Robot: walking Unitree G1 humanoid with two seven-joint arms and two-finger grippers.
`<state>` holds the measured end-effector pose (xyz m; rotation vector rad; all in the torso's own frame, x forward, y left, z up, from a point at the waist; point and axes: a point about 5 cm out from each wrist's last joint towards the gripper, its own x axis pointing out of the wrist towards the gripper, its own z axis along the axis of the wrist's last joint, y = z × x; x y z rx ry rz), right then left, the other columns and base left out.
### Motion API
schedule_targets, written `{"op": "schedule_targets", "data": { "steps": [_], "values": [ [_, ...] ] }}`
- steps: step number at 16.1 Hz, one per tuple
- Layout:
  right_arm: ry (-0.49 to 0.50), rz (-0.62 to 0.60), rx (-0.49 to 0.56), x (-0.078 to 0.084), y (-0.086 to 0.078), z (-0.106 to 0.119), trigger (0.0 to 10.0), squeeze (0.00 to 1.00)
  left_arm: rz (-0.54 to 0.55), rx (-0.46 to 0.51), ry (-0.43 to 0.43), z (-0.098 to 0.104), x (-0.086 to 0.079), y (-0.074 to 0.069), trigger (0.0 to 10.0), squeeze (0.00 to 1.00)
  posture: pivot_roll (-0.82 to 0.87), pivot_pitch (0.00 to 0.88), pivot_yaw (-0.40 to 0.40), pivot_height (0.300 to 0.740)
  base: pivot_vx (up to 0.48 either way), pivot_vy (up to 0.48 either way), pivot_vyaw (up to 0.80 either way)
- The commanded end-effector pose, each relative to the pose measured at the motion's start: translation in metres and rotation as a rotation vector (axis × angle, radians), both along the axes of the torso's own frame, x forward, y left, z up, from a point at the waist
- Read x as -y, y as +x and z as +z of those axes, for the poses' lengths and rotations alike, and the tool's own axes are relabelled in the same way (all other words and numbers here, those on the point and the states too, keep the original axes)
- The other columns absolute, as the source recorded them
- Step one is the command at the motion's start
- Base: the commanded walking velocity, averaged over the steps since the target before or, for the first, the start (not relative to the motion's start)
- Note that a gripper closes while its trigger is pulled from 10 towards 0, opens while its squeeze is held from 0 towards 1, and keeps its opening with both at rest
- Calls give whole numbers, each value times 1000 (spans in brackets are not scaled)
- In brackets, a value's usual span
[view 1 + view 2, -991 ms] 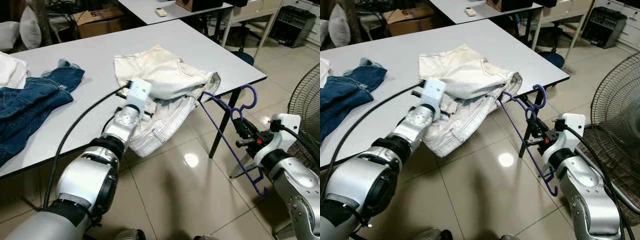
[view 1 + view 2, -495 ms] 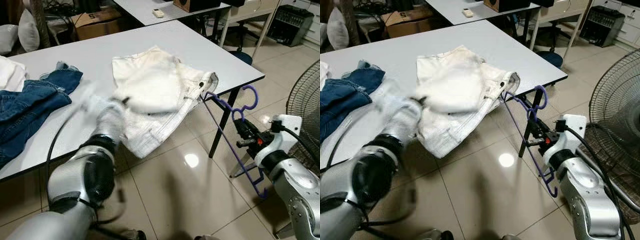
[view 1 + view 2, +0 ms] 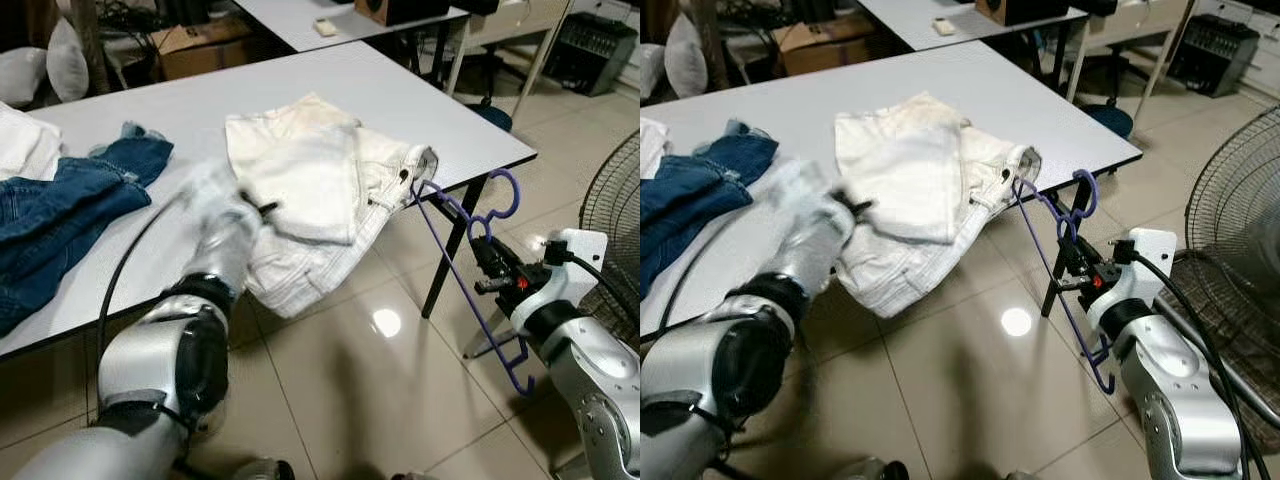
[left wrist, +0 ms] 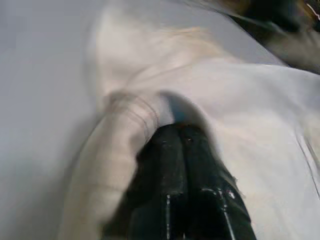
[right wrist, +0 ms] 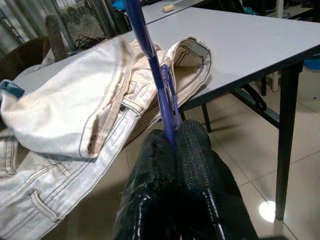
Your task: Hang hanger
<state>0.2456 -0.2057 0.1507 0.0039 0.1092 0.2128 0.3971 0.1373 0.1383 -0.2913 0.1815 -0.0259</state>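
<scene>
White jeans point(image 3: 310, 170) lie crumpled on the grey table point(image 3: 400, 90), their lower part drooping over the near edge. My left gripper point(image 3: 262, 207) is blurred beside them; in the left wrist view the left gripper point(image 4: 175, 134) is shut on a fold of the white fabric point(image 4: 130, 115). My right gripper point(image 3: 482, 258) hovers off the table's right corner, shut on a purple hanger point(image 3: 455, 275). The hanger's hook point(image 3: 503, 195) points up, and its upper arm reaches to the jeans' waistband point(image 5: 192, 55). The right wrist view has the right gripper point(image 5: 172, 137) clamped on the hanger's bar point(image 5: 162, 85).
Blue jeans point(image 3: 60, 200) and a white cloth point(image 3: 20, 140) lie at the table's left. A standing fan point(image 3: 615, 200) is close on the right. A table leg point(image 3: 450, 250) stands behind the hanger. Farther back are a cardboard box point(image 3: 200, 45) and a second table point(image 3: 290, 15).
My left arm swung to the left and pulled the top fold of the white jeans over with it. The right gripper and hanger stayed almost where they were.
</scene>
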Motion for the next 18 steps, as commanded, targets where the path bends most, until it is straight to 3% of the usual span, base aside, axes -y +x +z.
{"op": "schedule_targets", "data": {
  "steps": [1, 2, 3, 4, 7, 9, 12, 14, 17, 18],
  "values": [
    [-9, -5, 20, 1, 0, 4, 10000, 0, -73, 55, 119, 9, 5, 3, 10000, 0, -180, 2, 84, 740, 0, 0, 0],
    [-11, -5, 20, 1, 0, 4, 10000, 0, -134, 89, 224, 11, 8, 2, 10000, 0, -182, 2, 86, 740, 0, 0, 0],
    [-16, -3, 20, 2, -1, 4, 10000, 0, -242, 125, 415, 12, 10, 1, 10000, 1000, -183, 2, 88, 740, 0, 0, 0],
    [-18, -4, 20, 2, -2, 4, 10000, 0, -305, 98, 550, 9, 3, 0, 10000, 1000, -184, 0, 90, 740, 0, 0, 0],
    [-24, -5, 20, 4, -2, 4, 10000, 0, -445, 21, 621, 5, -12, -2, 10000, 1000, -179, 0, 83, 740, 0, 0, 0],
    [-31, -1, 20, 6, -1, 5, 10000, 0, -658, -39, 738, 3, -31, -9, 10000, 1000, -173, 0, 74, 740, 0, 0, 0],
    [-37, 11, 23, 6, 2, 5, 10000, 0, -919, -15, 852, 7, -48, -21, 10000, 1000, -161, 0, 63, 740, 0, 0, 0],
    [-38, 16, 25, 5, 4, 6, 10000, 0, -1047, -38, 866, 6, -53, -29, 10000, 1000, -156, 0, 60, 740, 0, 0, 0],
    [-39, 19, 26, 5, 4, 6, 10000, 0, -1183, -22, 869, 9, -48, -35, 10000, 1000, -157, 0, 62, 740, 0, 0, 0],
    [-41, 14, 25, 6, 3, 5, 10000, 0, -1272, 121, 840, 14, -22, -38, 10000, 1000, -159, 0, 63, 740, 0, 0, 0]
  ]
}}
